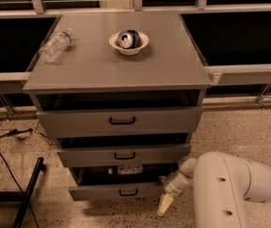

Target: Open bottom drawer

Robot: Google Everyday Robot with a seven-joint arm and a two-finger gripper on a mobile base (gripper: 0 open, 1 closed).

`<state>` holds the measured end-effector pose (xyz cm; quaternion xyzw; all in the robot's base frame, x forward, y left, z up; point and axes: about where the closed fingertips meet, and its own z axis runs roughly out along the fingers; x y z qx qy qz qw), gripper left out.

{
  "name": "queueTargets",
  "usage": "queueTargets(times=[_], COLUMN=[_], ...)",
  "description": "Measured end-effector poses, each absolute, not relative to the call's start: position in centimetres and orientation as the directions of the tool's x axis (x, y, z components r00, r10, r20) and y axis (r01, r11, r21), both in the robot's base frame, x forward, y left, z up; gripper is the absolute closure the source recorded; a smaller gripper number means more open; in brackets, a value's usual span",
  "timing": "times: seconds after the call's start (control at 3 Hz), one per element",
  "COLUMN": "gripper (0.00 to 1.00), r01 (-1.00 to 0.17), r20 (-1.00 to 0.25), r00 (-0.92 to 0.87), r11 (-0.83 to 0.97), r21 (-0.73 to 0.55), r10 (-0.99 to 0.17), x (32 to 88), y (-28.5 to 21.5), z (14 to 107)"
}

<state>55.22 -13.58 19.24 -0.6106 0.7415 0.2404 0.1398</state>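
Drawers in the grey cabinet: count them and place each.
3, stacked: top drawer under the cabinet top, middle drawer below it, bottom drawer lowest, with the gripper beside its right end.

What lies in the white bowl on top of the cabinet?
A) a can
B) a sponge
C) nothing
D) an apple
A: a can sits in the white bowl, while the gripper is low down, beside the right end of the bottom drawer.
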Motion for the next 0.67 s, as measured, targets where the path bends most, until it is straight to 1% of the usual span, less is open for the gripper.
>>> queueTargets(times=[0.67], gripper=[0.0], r01=[-0.942], r20=[-0.587], r00=[-0.303], r11=[0.142], r21=[0.305], r10=[-0.75], x=[51.2], y=[-14.0], z=[20.2])
